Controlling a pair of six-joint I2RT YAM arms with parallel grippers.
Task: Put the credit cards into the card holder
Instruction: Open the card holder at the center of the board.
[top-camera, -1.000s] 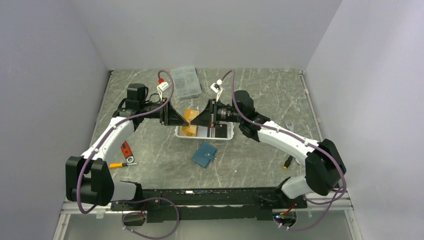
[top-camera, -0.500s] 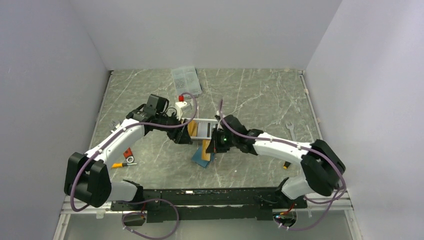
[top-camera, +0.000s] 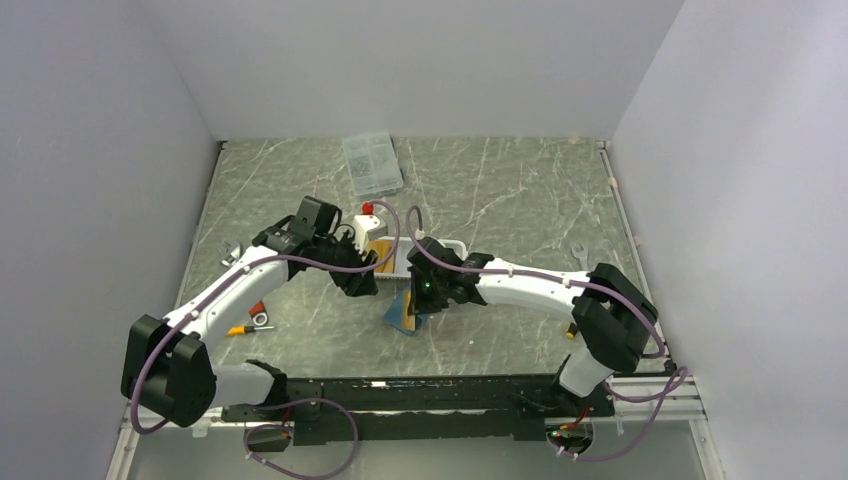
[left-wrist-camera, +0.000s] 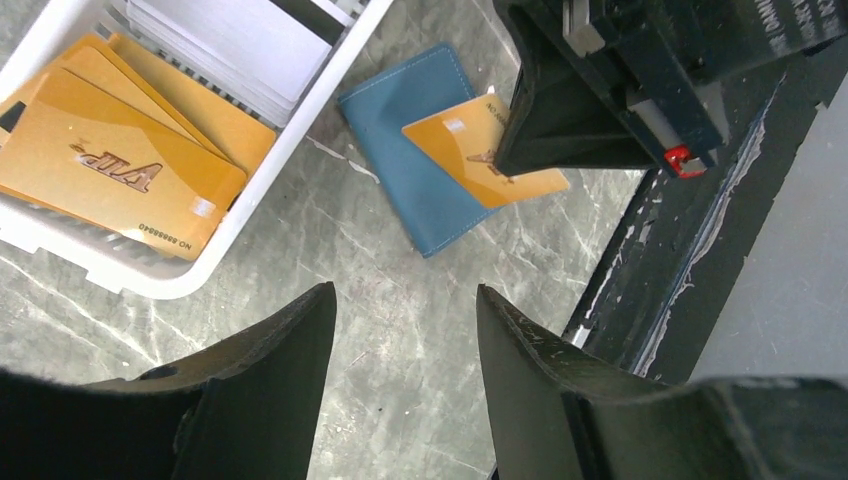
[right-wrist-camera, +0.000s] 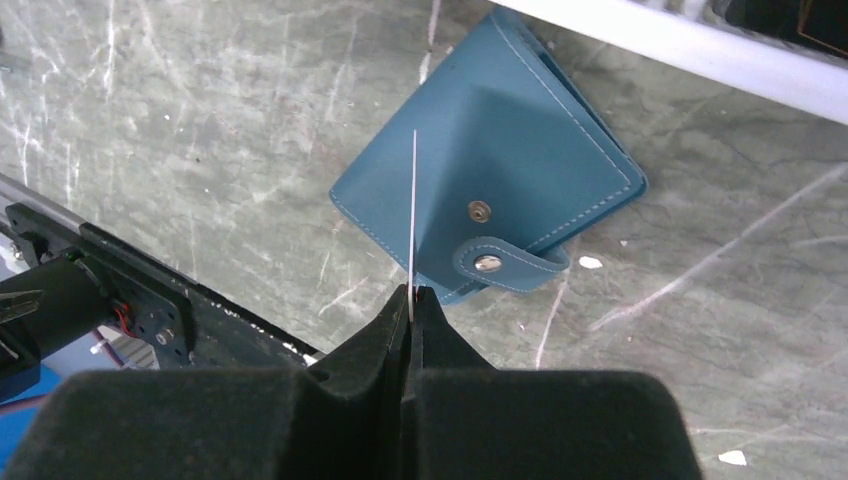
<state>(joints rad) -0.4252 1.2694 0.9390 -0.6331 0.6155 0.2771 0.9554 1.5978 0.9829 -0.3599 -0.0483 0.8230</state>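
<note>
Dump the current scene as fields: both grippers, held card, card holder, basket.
left gripper: jaws open, empty, above the table beside the basket
right gripper: jaws shut on gold card
gold card: held on edge over the card holder, not in a slot
card holder: folded on the table, strap looks unsnapped
basket: white, holds other gold cards and pale cards

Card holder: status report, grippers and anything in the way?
Right gripper shut on gold card, edge-on over card holder. Left gripper open, empty, near basket. Holder folded shut, strap unsnapped; slots hidden.
</note>
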